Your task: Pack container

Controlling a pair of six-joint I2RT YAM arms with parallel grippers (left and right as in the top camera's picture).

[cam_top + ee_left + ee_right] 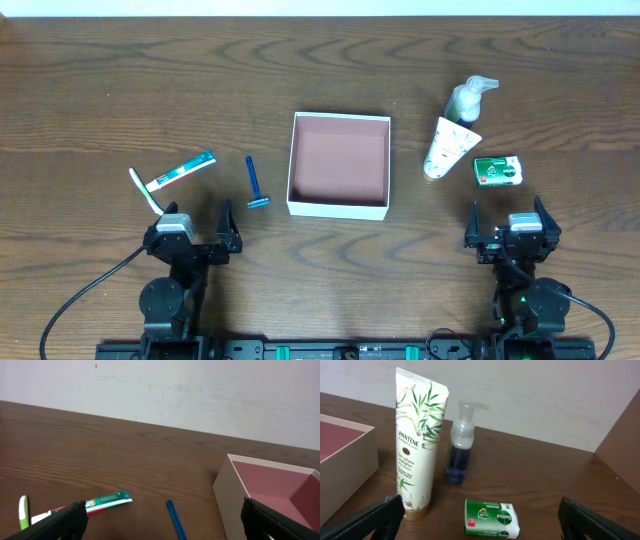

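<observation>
Container (338, 160) open, mid-counter. Toward right edge: upright PANTENE tube (415, 445), Dettol "ORIGINAL" soap (491, 518), pump bottle (458, 455). Toward left edge: razor (256, 183), toothpaste (182, 171). Left fingers (230, 222), right fingers (474, 222) spread, holding nothing.

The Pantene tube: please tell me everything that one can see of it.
The tube looks like cream plastic, printed with green bamboo leaves and dark PANTENE lettering. It stands upright on its gold-brown cap, flat crimped end up. It is between the box and the bottle, with the soap nearer the robot. Only the table seems to touch it.
</observation>
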